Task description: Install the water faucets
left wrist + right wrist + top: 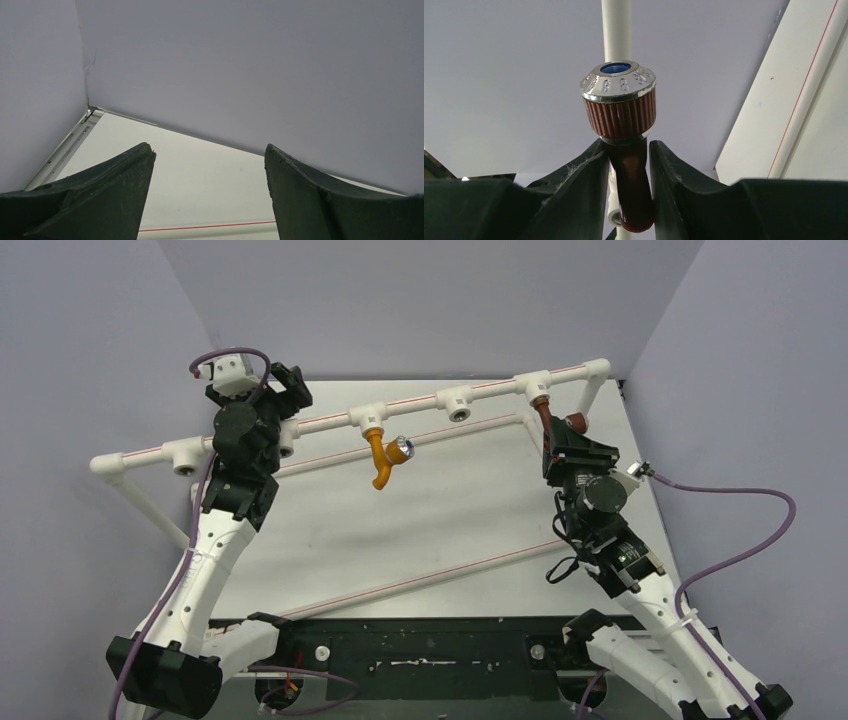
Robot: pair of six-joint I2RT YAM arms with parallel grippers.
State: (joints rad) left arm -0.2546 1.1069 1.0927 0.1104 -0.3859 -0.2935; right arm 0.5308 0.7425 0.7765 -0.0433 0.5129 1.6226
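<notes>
Right hand (pixel 628 150) is clamped on the dark red-brown faucet (pixel 620 107) under its knob, at the far-right tee socket (pixel 533 386); we can't tell if it's seated. We judge the orange-yellow faucet (pixel 383 455) done, hanging from the white pipe frame (pixel 320 424) above the counter (pixel 450 530). Left hand (pixel 207 155) is apart, empty; an open socket (pixel 459 406) sits between the faucets, nothing blocking.
</notes>
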